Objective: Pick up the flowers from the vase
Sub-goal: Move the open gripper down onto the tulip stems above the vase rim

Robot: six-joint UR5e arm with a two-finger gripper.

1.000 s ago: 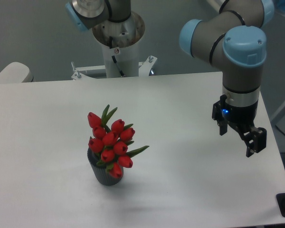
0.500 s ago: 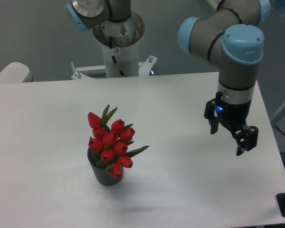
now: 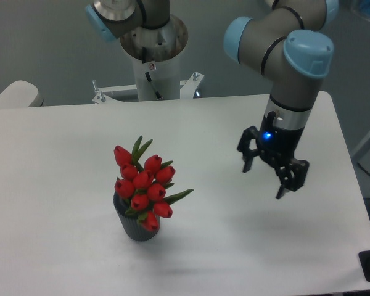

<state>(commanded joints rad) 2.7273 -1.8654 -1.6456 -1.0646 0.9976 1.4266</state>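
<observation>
Red flowers [image 3: 144, 184] sit upright in the vase [image 3: 135, 227] toward the table's [image 3: 61, 148] front edge. Gripper [image 3: 263, 182], fingers spread and empty, hangs well apart near the right edge.

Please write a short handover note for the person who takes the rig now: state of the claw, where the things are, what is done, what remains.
Claw: open, empty, hanging above the white table, to the right of the flowers.
Bunch of red tulip buds with green leaves: in the small dark grey ribbed pot, which stands upright on the table.
Done: nothing grasped.
Left: bring the claw over to the tulips, close on the bunch, lift it out of the pot.
</observation>
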